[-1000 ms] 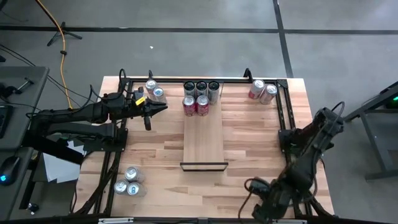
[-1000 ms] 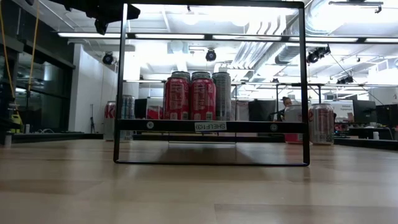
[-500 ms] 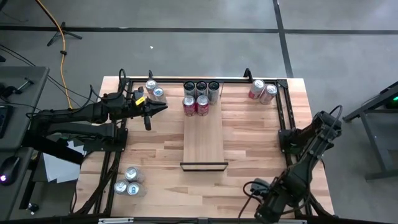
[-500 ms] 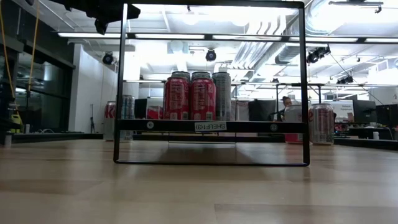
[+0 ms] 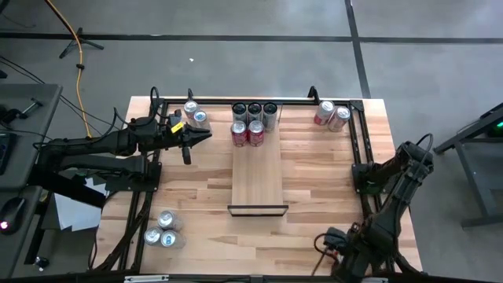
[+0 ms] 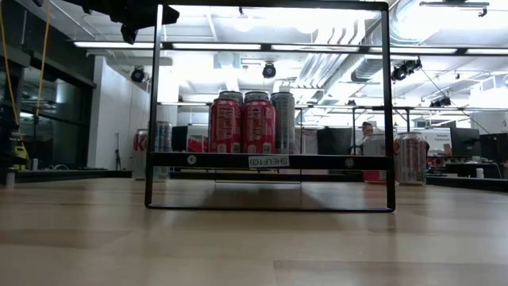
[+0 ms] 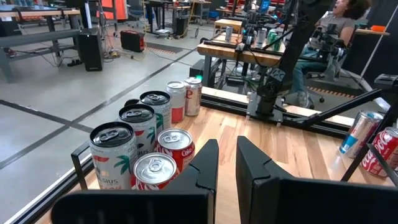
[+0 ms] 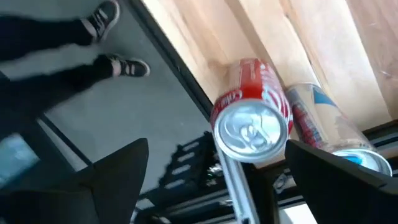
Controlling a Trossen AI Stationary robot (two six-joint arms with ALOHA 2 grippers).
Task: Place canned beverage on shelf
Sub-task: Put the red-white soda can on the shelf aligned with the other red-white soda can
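The shelf point(image 5: 258, 174) is a pale wood panel at the table's middle, with a black bar point(image 5: 258, 210) at its near end. Five cans point(image 5: 253, 122) stand on its far end, three dark-topped behind two red ones; they also show in the low view point(image 6: 242, 123). My left gripper point(image 7: 227, 146) hovers left of them point(image 5: 206, 135), empty, its fingers a narrow gap apart. My right gripper point(image 8: 217, 144) is wide open at the near right corner point(image 5: 346, 253), above a red can point(image 8: 252, 124) that stands beside a silver-blue can point(image 8: 329, 134). Its fingers stand to either side, apart from the cans.
Two cans point(image 5: 193, 115) stand at the far left, two point(image 5: 332, 115) at the far right, three point(image 5: 161, 229) at the near left. A black rail frame point(image 5: 357, 141) runs round the table. A person's shoes point(image 8: 112, 37) show on the floor beyond the near right corner.
My right arm has shifted a little toward the table's near right corner. The cans and the shelf have stayed where they were.
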